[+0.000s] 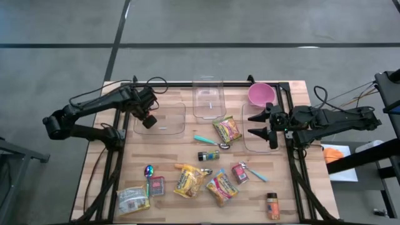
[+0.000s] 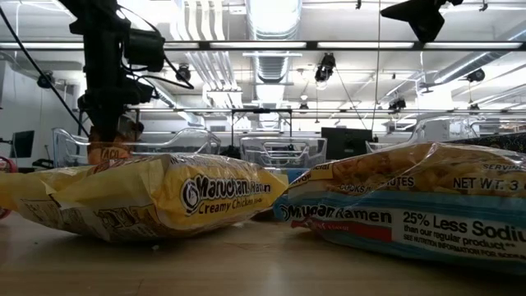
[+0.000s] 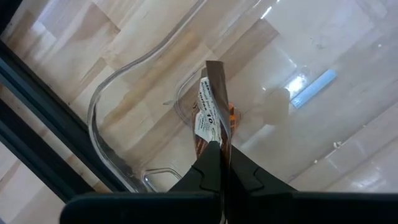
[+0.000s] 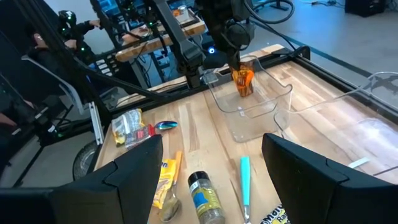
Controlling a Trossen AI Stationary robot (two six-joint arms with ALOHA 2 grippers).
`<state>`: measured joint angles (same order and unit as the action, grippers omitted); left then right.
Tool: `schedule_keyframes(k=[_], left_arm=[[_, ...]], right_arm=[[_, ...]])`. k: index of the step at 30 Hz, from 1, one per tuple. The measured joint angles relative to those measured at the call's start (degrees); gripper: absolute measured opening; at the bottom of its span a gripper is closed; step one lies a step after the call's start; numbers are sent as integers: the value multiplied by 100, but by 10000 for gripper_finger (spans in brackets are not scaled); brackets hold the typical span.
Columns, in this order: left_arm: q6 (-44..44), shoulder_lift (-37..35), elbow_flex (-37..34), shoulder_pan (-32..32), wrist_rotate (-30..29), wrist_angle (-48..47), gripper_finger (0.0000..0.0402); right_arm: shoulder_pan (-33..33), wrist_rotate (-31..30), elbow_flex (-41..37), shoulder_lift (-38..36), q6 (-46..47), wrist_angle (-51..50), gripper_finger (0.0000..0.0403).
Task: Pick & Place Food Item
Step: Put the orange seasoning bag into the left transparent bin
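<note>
The left gripper (image 3: 219, 163) is clenched on a small orange-brown food packet (image 3: 212, 112), pinching its upper edge so the packet hangs straight down from the fingertips. It hangs inside the clear plastic container (image 1: 164, 119) that sits toward the tabletop's far left corner, near one of the container's rounded corners; whether its lower end touches the container floor cannot be told. In the right wrist view the same packet (image 4: 243, 81) shows below the left gripper (image 4: 235, 59), within the container's clear walls (image 4: 261, 102).

The right gripper (image 1: 257, 124) waits with its fingers spread and nothing between them, near the tabletop's right edge, over another clear container (image 1: 265, 128) and just in front of the pink bowl (image 1: 260, 94). It is well apart from the packet.

Ramen packs (image 1: 225, 129), a teal-handled spoon (image 1: 210, 142) and a spice jar (image 1: 208, 155) lie across the tabletop's middle and near edge
</note>
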<state>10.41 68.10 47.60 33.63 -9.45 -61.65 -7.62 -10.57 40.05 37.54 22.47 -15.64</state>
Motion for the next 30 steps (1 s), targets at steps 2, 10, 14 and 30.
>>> schedule_keyframes(k=[2,10,14,30], left_arm=[[0,0,-3,0,3,-2,0],[-13,0,-3,0,153,-3,0],[6,0,-1,0,157,-4,0],[55,0,-1,0,236,-34,85]], right_arm=[[0,2,0,-2,-20,1,271],[0,0,0,-2,-63,0,271],[0,0,0,-2,-65,0,271],[1,0,0,0,-67,-48,271]])
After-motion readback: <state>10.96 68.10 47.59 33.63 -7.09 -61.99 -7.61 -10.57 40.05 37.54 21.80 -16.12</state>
